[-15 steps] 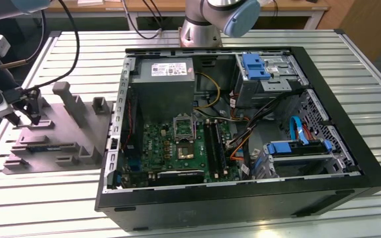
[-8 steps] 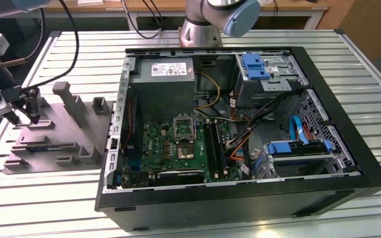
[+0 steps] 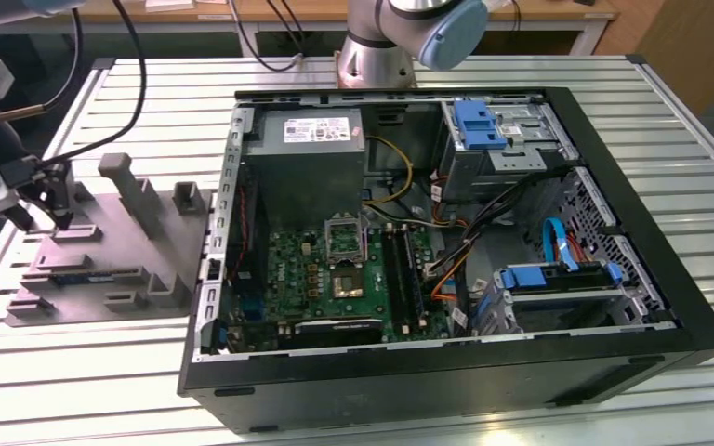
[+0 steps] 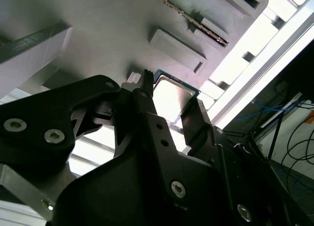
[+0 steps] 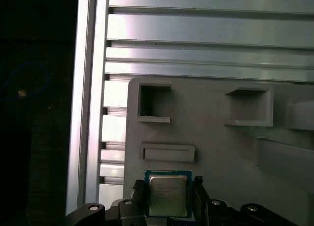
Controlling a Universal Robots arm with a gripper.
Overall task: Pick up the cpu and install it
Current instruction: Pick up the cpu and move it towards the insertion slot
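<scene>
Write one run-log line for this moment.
phase: pick | tool: at cpu | cpu: between fingertips, above grey fixture | grip: holding

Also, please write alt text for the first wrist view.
A small flat square chip with a dull silver top, the cpu, is held above a grey moulded plastic fixture by the black gripper. Beyond the fixture is a ribbed aluminium table.

cpu (image 5: pixel 168 195): dull silver top, thin teal-green rim. gripper (image 5: pixel 169 189): matte black. tray (image 3: pixel 97 269): plain grey all over. motherboard (image 3: pixel 320 269): green. pc case (image 3: pixel 456 372): black, with blue drive brackets (image 3: pixel 479 125) inside. table (image 3: pixel 85 372): silvery, striped with parallel slots.
</scene>
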